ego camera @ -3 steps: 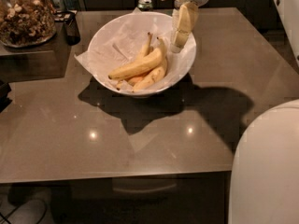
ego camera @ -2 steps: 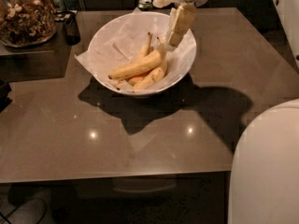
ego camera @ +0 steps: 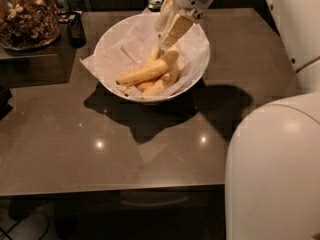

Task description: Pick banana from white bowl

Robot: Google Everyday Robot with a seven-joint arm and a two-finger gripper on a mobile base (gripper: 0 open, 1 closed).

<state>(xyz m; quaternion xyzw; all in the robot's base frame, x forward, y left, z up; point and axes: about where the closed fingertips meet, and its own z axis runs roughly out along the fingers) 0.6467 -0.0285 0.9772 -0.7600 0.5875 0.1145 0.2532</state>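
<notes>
The white bowl [ego camera: 199, 73], lined with crumpled white paper, stands at the back middle of the brown table. Several bananas lie in it. The banana [ego camera: 145, 72], the longest one, lies on top, slanting from lower left to upper right. My gripper [ego camera: 162, 38] reaches down from the top of the view into the bowl. It is open, with its two pale fingers [ego camera: 176, 30] tilted down-left. Their tips are just above the banana's upper right end, and I cannot tell if they touch it.
A glass jar of nuts [ego camera: 27, 16] stands at the back left, with a small dark object [ego camera: 75, 26] beside it. A can [ego camera: 155, 4] stands behind the bowl. My white body [ego camera: 275, 169] fills the right foreground. The table's front edge [ego camera: 110, 190] runs across below.
My gripper has moved left and lower into the bowl, from over the right rim to just above the bananas' upper ends. The bananas have not moved.
</notes>
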